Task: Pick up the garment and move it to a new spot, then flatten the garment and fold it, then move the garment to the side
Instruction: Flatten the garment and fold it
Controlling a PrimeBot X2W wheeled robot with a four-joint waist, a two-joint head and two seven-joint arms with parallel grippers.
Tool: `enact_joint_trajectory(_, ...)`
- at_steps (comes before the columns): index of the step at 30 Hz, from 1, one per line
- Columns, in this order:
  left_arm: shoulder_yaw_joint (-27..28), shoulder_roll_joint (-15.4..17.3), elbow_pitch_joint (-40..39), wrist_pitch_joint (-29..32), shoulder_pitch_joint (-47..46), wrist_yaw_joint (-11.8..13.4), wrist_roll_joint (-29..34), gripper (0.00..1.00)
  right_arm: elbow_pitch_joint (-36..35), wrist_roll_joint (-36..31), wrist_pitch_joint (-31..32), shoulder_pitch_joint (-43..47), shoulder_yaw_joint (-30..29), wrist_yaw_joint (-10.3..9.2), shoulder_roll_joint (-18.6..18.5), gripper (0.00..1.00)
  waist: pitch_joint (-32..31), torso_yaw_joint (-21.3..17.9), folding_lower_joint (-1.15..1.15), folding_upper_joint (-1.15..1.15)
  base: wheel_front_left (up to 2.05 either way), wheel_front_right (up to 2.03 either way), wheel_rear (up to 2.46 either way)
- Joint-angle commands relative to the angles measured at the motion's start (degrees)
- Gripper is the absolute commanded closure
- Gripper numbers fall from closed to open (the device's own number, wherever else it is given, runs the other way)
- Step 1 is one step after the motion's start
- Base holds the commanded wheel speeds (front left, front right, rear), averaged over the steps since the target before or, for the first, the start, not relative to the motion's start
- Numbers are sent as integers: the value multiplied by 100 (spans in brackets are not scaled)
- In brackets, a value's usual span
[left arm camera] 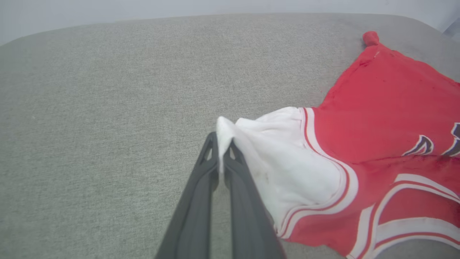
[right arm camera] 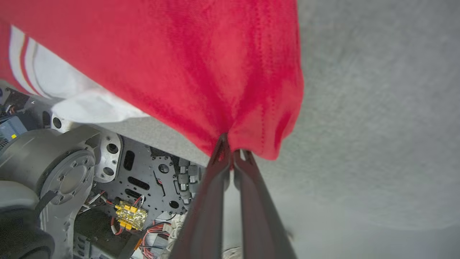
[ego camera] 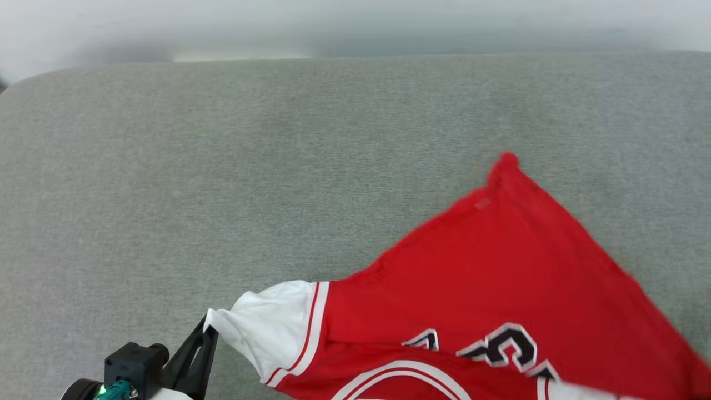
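The shirt (ego camera: 500, 289) stretches across the near right part of the grey worktop (ego camera: 222, 166). The left fingers (left arm camera: 199, 194) pinch the tip of its white sleeve (left arm camera: 294, 162). The right fingers (right arm camera: 210, 201) are pressed together on a bunched red edge.

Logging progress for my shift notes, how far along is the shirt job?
Grasped: left gripper pinches a white sleeve, right gripper pinches red cloth of the red-and-white jersey T-shirt. In hand: the move across the grey fabric surface. Left: flattening, folding, setting aside.
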Motion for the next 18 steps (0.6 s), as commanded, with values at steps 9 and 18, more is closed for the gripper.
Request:
enact_joint_trajectory(9, 49, 45, -5, -19, 74, 7, -9, 100, 89, -393, -391, 975, -743, -5, 681, 0, 16, -98, 1, 0, 0, 0, 0)
enact_joint_trajectory(18, 24, 40, -81, 18, -61, 9, 58, 100, -812, -637, -158, 114, -1998, -5, 479, 0, 107, 17, 1, 0, 0, 0, 0)
